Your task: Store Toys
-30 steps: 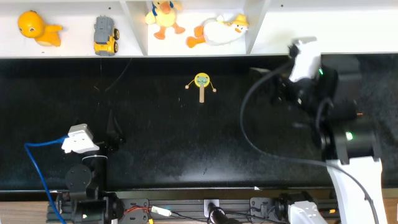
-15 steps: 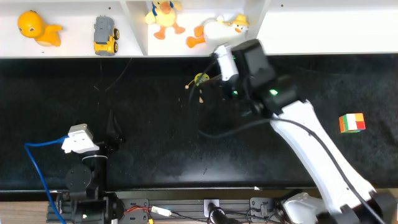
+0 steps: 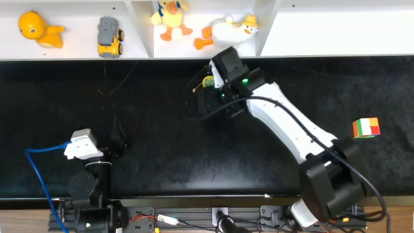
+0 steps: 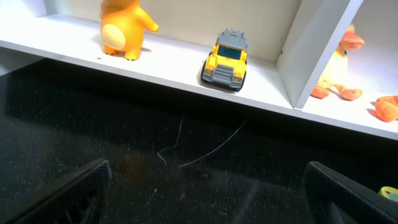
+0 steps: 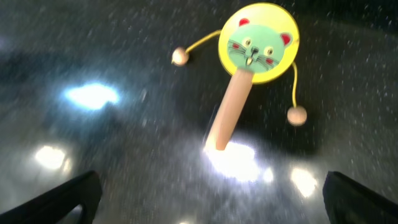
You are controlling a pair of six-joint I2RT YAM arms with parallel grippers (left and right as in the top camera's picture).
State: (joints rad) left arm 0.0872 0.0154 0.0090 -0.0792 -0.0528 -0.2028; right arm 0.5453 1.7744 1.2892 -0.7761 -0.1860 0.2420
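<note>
Broadly, the black speckled table (image 3: 155, 155) spans the top view, with the white compartmented shelf (image 3: 336, 29) along its 12 o'clock edge. The right arm (image 3: 291, 129) stands at 5 o'clock and reaches across the middle toward 12 o'clock. The left arm (image 3: 90, 175) sits folded at 8 o'clock, well apart from the work. On the shelf stand an orange duck figure (image 3: 39, 28), a yellow and grey toy truck (image 3: 108, 37), a yellow plush duck (image 3: 170, 16) and a white plush goose (image 3: 229, 31). A red, white and green cube (image 3: 366, 127) lies on the table at 3 o'clock.

The thing in hand is the small rattle drum (image 5: 252, 56), a yellow disc with a green cat face, a plain wooden handle (image 5: 227, 118) and two beads on strings. It lies flat on the table at 12 o'clock, just short of the shelf and straight ahead of the right tool (image 5: 211, 208). Its long axis runs nearly along the tool's reach, a little skewed, with the disc farther off and the handle's free end nearer. The handle thus crosses the line between the fingers almost squarely, which I judge suits a pinch on it. The right arm is by far the nearer.

The right tool is spread wide, holds nothing and is clear of the toy. The left tool (image 4: 211, 202) is likewise spread wide and empty.
</note>
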